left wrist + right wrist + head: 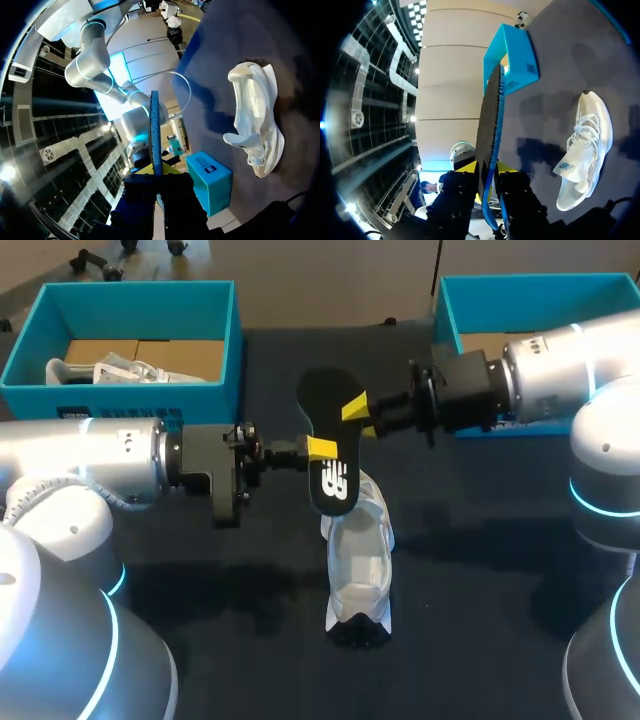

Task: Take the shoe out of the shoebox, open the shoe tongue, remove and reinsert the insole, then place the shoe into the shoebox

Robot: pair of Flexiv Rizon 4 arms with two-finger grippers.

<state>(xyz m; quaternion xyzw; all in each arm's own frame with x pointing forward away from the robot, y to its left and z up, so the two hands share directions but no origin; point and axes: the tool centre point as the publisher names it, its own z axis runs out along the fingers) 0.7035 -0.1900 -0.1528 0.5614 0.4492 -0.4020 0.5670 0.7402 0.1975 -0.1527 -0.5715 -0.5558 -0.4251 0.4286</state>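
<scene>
A black insole (322,405) with a white logo hangs in the air above the table's middle, held by my left arm. My left gripper (320,449) is shut on its near half, and my right gripper (356,410) is part open around its right edge. In the left wrist view the insole (154,130) stands edge-on between that gripper's (156,175) fingers. The right wrist view likewise shows the insole (490,120) edge-on in its gripper (490,182). The white shoe (360,560) (257,115) (582,145) lies on the dark table below the insole, seen also beside each gripper.
A teal shoebox (130,400) stands at the back left with another white shoe (120,370) inside. A second teal shoebox (445,315) stands at the back right, partly hidden by my right arm. Dark table lies bare around the shoe.
</scene>
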